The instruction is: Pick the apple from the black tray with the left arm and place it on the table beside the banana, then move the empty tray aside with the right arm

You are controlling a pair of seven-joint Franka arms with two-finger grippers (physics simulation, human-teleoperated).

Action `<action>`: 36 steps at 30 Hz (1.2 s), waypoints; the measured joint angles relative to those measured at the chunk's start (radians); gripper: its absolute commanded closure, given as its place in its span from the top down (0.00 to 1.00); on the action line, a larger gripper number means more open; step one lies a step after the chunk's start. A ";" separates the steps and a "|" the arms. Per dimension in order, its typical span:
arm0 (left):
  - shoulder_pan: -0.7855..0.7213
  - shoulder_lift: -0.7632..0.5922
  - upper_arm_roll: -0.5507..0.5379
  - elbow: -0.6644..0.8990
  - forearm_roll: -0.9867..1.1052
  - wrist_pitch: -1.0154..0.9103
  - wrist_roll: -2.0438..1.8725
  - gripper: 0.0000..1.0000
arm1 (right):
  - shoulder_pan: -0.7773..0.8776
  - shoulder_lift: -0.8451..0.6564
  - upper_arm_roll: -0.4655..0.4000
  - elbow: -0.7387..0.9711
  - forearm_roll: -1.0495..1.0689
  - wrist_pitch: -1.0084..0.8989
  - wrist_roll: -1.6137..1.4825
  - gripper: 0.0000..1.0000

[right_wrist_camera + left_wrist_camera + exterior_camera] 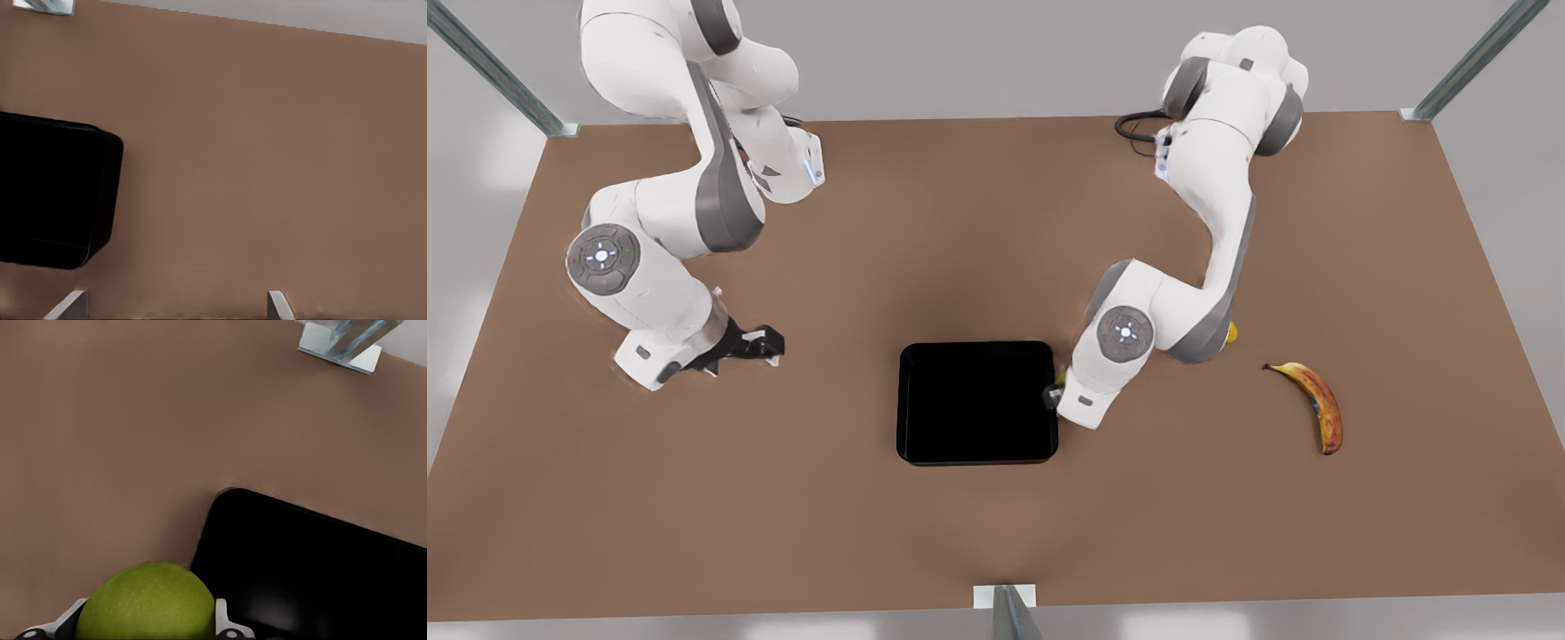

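The table (978,533), a plain brown matte top, spreads across the whole scene, with metal frame posts (1009,613) at its edges. Next in bulk come the two white arms: the one on the front view's right bends down low so that its wrist sits just off the right edge of the black tray (976,404), and this is the left arm, since its wrist view looks straight onto the same tray (320,580) corner. The other arm, on the front view's left, waits well apart from the tray, its right gripper (769,347) hanging high over bare table with its fingers (277,307) spread wide and nothing between them; its wrist view catches the tray (53,200) off to one side. The tray itself lies near the middle of the table, glossy, shallow and with nothing inside. The banana (1316,404), yellow with heavy brown bruising, lies on the table far off to the front view's right, well apart from the tray. The apple (147,603) (a smooth yellow-green ball) sits clamped between the fingers of the left gripper (150,630), over the table just outside the tray's corner; whether it touches the surface cannot be told. A small yellow fruit (1232,332) peeks out behind the left arm's elbow.
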 measured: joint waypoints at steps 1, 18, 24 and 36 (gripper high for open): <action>0.054 -0.004 0.012 0.000 -0.003 -0.056 0.047 0.86 | 0.007 -0.007 0.069 0.000 -0.005 -0.029 0.022 1.00; 0.299 0.235 0.128 -0.004 0.021 -0.248 0.722 1.00 | 0.088 0.333 0.162 -0.139 0.005 0.292 0.578 1.00; 0.294 -0.138 0.155 -0.026 -0.019 -0.261 0.798 1.00 | 0.078 0.354 0.145 -0.180 -0.011 0.369 0.603 1.00; 0.282 -0.545 0.154 -0.601 -0.059 0.121 0.807 1.00 | 0.078 0.478 0.146 -0.180 -0.084 0.494 0.524 1.00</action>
